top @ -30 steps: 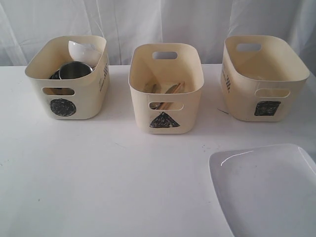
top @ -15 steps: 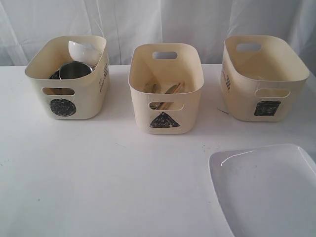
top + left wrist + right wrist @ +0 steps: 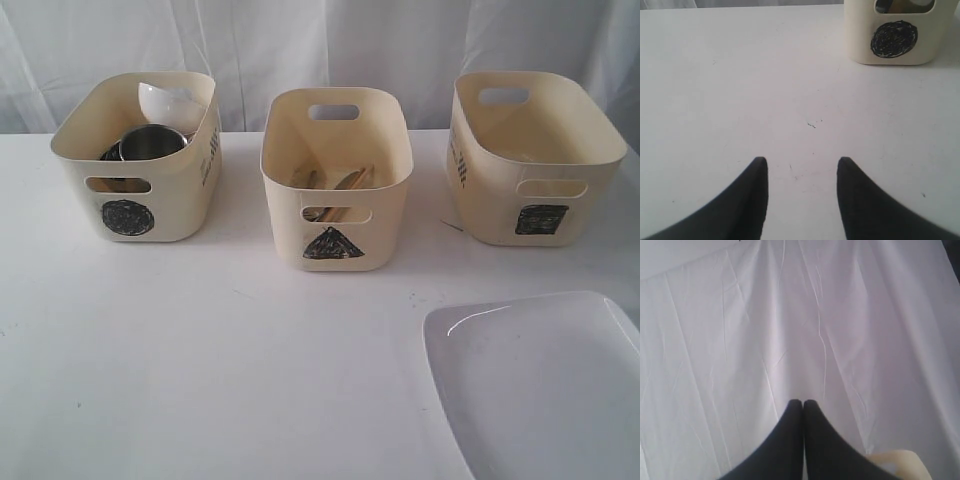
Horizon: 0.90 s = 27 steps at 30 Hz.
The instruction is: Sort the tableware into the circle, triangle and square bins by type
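Lying on white counter (image 3: 250, 380): large white squarish plate (image 3: 540, 385), ungrasped; left fingers (image 3: 752, 200) released over bare counter, right fingers (image 3: 790, 440) clenched empty.

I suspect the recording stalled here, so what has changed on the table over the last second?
Nothing visibly changed. The circle bin with its steel mug and small white bowl, the triangle bin, the square bin and the white plate all sit where they were, and no arm has entered the exterior view.
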{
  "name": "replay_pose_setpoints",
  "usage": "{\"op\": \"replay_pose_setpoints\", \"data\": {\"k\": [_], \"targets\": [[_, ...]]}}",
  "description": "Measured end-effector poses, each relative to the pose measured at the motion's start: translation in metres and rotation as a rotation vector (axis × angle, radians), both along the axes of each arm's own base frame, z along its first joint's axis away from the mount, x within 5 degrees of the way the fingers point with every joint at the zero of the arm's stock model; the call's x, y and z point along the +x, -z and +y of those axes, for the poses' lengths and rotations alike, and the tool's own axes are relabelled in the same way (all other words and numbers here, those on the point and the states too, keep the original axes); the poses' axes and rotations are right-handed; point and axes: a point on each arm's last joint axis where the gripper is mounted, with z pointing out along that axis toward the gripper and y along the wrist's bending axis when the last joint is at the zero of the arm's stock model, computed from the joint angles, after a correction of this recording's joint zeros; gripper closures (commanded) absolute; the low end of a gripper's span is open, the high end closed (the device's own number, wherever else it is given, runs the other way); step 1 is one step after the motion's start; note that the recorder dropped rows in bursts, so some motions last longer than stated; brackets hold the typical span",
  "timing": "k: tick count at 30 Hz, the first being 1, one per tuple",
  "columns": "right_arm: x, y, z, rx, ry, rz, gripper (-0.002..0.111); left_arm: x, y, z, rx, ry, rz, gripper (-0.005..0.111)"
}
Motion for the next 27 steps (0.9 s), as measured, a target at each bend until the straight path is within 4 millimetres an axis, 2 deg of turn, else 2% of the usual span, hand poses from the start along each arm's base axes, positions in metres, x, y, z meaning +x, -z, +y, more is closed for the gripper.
{"op": "replay_pose_setpoints", "data": {"k": [3, 7, 9, 12, 14, 17, 20, 27], "targets": [[0.0, -0.004, 0.0, -0.013, 0.007, 0.149, 0.108, 0.0, 0.0, 0.0, 0.0, 0.0, 0.0, 0.058], [0.0, -0.017, 0.0, -0.101, 0.027, 0.454, 0.108, 0.0, 0.0, 0.0, 0.0, 0.0, 0.0, 0.058], [0.0, -0.035, 0.0, -0.189, 0.033, 0.605, 0.108, 0.0, 0.0, 0.0, 0.0, 0.0, 0.0, 0.058], [-0.002, -0.051, 0.0, -0.272, 0.034, 0.686, 0.108, 0.0, 0.0, 0.0, 0.0, 0.0, 0.0, 0.058], [0.001, -0.06, 0.0, -0.297, 0.027, 0.751, 0.1, 0.0, 0.0, 0.0, 0.0, 0.0, 0.0, 0.058], [0.004, -0.066, 0.0, -0.327, 0.026, 0.773, 0.075, 0.0, 0.0, 0.0, 0.0, 0.0, 0.0, 0.058], [0.004, -0.065, 0.0, -0.334, 0.026, 0.797, 0.058, 0.0, 0.0, 0.0, 0.0, 0.0, 0.0, 0.058], [0.0, -0.054, -0.001, -0.219, 0.01, 0.939, 0.055, 0.0, 0.0, 0.0, 0.0, 0.0, 0.0, 0.058]]}}
